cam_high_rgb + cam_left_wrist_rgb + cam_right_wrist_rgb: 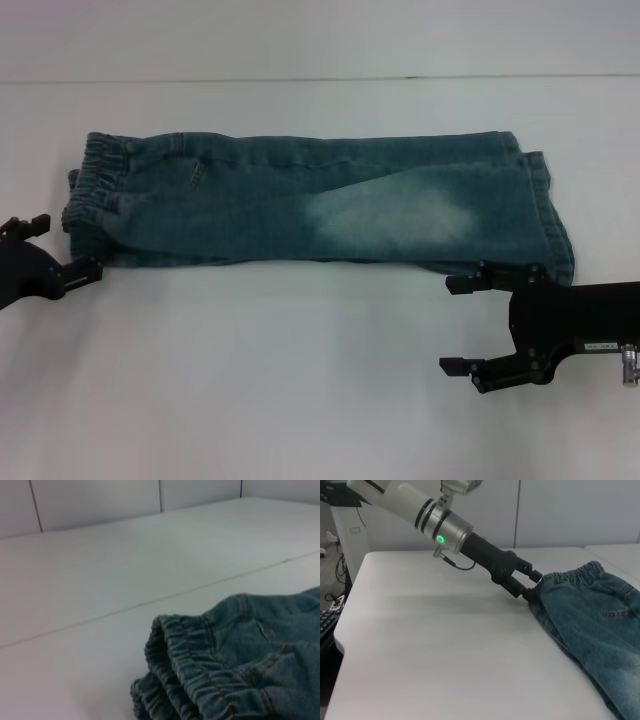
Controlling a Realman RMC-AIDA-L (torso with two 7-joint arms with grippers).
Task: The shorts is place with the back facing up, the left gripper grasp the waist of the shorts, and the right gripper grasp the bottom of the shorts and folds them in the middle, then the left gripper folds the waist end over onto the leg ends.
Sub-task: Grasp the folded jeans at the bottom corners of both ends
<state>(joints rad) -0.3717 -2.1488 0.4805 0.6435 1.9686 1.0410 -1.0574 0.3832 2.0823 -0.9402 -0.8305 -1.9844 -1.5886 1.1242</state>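
Note:
The blue denim shorts [300,205] lie folded lengthwise on the white table [300,380], with the elastic waist [200,665] at the left and the leg ends [545,215] at the right. My left gripper [65,247] is open at the waist's near corner, its fingers on either side of the waistband edge. The right wrist view shows the same left gripper [530,585] touching the shorts [590,610]. My right gripper [455,325] is open just in front of the leg ends with nothing between its fingers. Its far finger [470,283] lies at the hem.
A seam line [320,78] crosses the table behind the shorts. The table's left edge [340,630] shows in the right wrist view, with a keyboard [326,617] and cables below it. White wall panels [100,500] stand behind.

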